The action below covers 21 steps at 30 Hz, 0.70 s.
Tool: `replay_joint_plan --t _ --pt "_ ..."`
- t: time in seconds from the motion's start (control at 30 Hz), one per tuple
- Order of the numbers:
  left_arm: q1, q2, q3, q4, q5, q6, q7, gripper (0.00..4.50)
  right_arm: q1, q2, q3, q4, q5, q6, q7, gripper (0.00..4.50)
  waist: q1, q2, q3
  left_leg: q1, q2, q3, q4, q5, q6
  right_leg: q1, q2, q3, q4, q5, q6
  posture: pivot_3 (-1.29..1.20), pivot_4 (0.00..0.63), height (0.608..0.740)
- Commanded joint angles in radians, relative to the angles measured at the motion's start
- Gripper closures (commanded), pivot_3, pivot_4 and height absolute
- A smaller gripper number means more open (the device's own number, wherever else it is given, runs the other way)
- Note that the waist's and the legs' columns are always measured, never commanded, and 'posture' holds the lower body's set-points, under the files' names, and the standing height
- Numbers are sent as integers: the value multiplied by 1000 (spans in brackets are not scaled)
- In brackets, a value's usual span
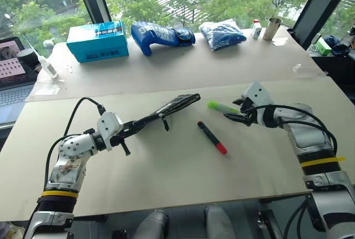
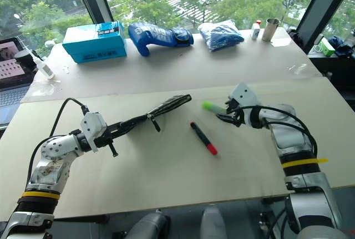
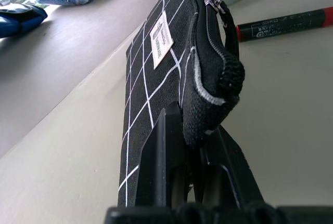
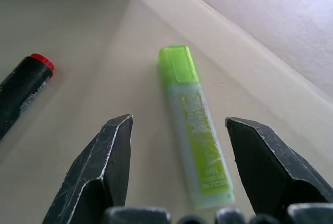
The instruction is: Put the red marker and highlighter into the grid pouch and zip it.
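Going for the highlighter [image 4: 195, 130]: my right gripper [image 4: 179, 161] wide, straddling it mid-table. Left gripper [image 3: 192, 146] clamps the pouch [image 3: 156, 73]. Marker [image 1: 212, 137] lies loose nearby. Next: close, lift.

No print reads clearly on the grid pouch [image 3: 171, 68] label, red marker [image 3: 283, 22] or highlighter [image 4: 195, 125].

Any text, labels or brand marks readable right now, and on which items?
None reads clearly.
Grid pouch, white label: fine print, too small to read.
Red marker: pale lettering on the barrel, too blurred.
Highlighter: worn print near its end, unreadable.
Teal box: white characters on the side and lid, too small to make out.
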Motion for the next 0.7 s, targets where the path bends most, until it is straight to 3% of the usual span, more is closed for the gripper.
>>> replay_joint_plan --t 0.03,0.37,0.47,0.6,0.7 --pt "-12 4 13 -18 -11 -17 -6 4500 -60 13 0 70 -23 -76 -8 1331 0 0 0 0 0 0 0 0 0 0 0 0 0 0 0 0 150 740" --pt "-3 2 15 -31 -11 -14 -4 4500 -117 28 49 271 -83 -119 60 1331 0 0 0 0 0 0 0 0 0 0 0 0 0 1 0 0 150 740" --pt "-2 1 17 -24 -10 -18 -3 4500 -137 42 41 339 -79 -79 61 2034 0 0 0 1 0 0 0 0 0 1 0 0 0 1 0 0 150 740" --pt "0 -1 18 -25 -10 -19 -1 4500 -131 48 25 341 -58 -44 89 3313 1 -1 -1 1 1 0 0 0 0 2 1 0 -1 1 0 0 150 740" --pt "-2 -1 18 -25 -10 -19 0 4500 -115 41 12 298 -40 -28 114 3441 3 -1 -1 1 0 0 1 0 0 2 1 0 -1 2 0 0 150 740"
